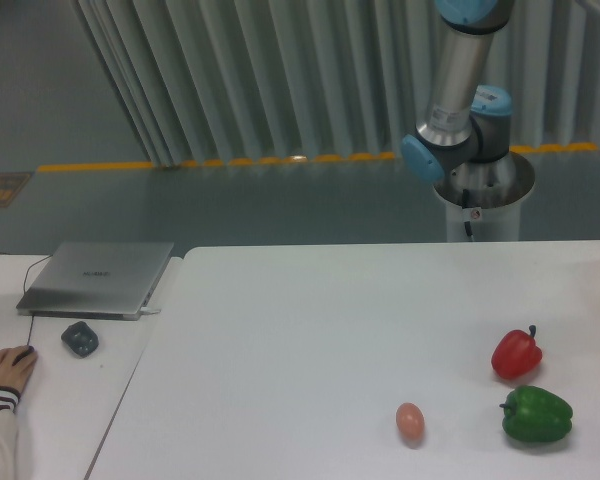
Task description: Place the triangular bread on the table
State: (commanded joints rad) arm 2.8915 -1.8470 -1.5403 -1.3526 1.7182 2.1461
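Counter [310,330]: the big white top fills the lower frame, with plenty of bare surface across its middle and left, so a set-down there looks easy.
Arm [458,110]: only the base, one blue-capped joint and a silver link show at upper right, rising out of the top edge; the working end is out of sight.
Jaws: out of frame, so I cannot tell whether they are open, closed or carrying anything.
Laptop [98,278]: closed lid on the smaller side desk at left, not part of the job.
Green pepper [536,415]: lower right, just below the red one.
Red pepper [516,353]: upright, stem up, close to the green.
Egg [410,421]: pinkish, alone, left of the peppers.
Bread: no golden wedge anywhere on the counter; my guess is it rides above the view.
Doing it well: I'd come down over open counter well away from peppers and egg, lower until the flat side rests, then release gently so it doesn't roll.
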